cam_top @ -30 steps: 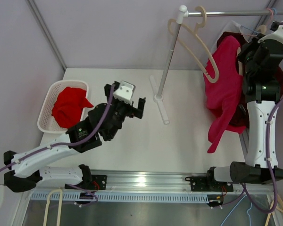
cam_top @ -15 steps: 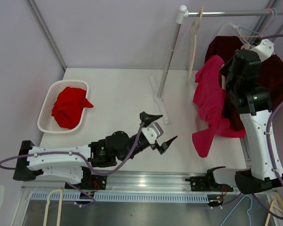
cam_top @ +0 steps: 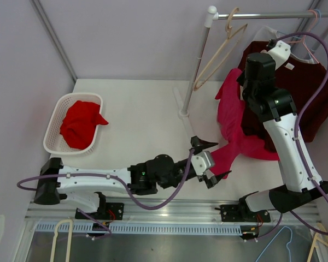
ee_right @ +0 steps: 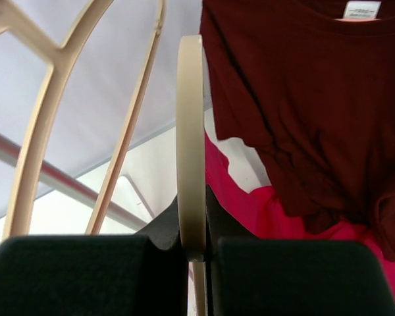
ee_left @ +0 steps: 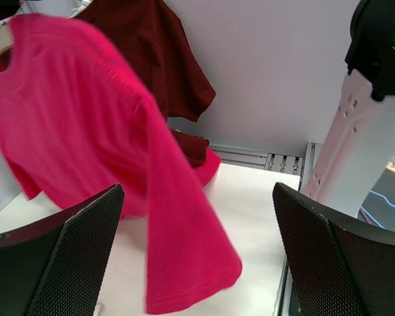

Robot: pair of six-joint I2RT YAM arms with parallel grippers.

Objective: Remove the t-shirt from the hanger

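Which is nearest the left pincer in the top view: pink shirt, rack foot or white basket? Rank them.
1. Pink shirt, its sleeve hanging right at the open left pincer.
2. Rack foot, farther back, mid-table.
3. White basket, far left.

Soft, matt cloth on the pink t-shirt point(ee_left: 85, 131), stitched hem; same dull cloth on the maroon t-shirt point(ee_right: 296, 99). Smooth cream hanger point(ee_right: 190, 131), faint sheen, wood or plastic unclear. Shiny bare-metal rail point(cam_top: 273, 15). White plastic lattice basket point(cam_top: 51, 134). Matt white worktop point(cam_top: 142, 109). Black, finely gridded left fingers point(ee_left: 85, 257).
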